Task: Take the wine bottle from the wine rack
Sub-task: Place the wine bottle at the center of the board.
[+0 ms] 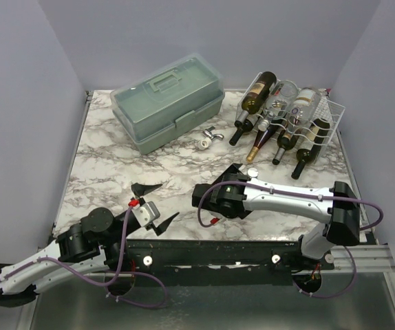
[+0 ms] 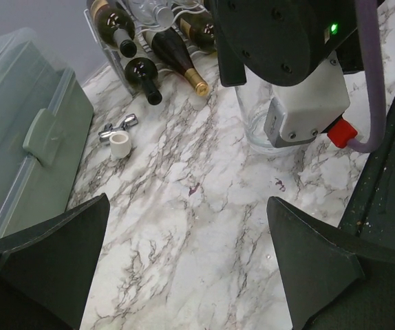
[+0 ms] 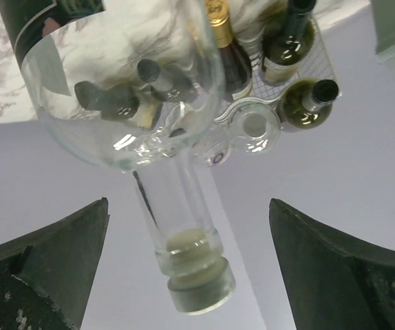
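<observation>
Over on the left, the left gripper (image 1: pixel 156 205) hovers well above the marble table (image 1: pixel 115 165), its jaws spread wide and nothing between them. Behind it sits the pale green toolbox (image 1: pixel 168 103).

Towards the middle, the right gripper (image 3: pixel 189 203) is also spread wide, holding nothing. The clear wine bottle (image 3: pixel 173 199) stands between its fingers (image 3: pixel 53 261) with a gap on either side. It is off the wine rack (image 1: pixel 332 117), which sits at the back right with several dark bottles in it.

To my eye the step in hand is letting go and backing away. A tall bottle on a narrow base tips easily, so the arm should draw straight back along the line of its fingers, jaws kept wide and clear of the neck.

The overhead view gives only the bottle's pale stopper beside the right wrist. The right wrist view shows the neck and the gaps around it. Only the left wrist view shows the glass base on the marble.
</observation>
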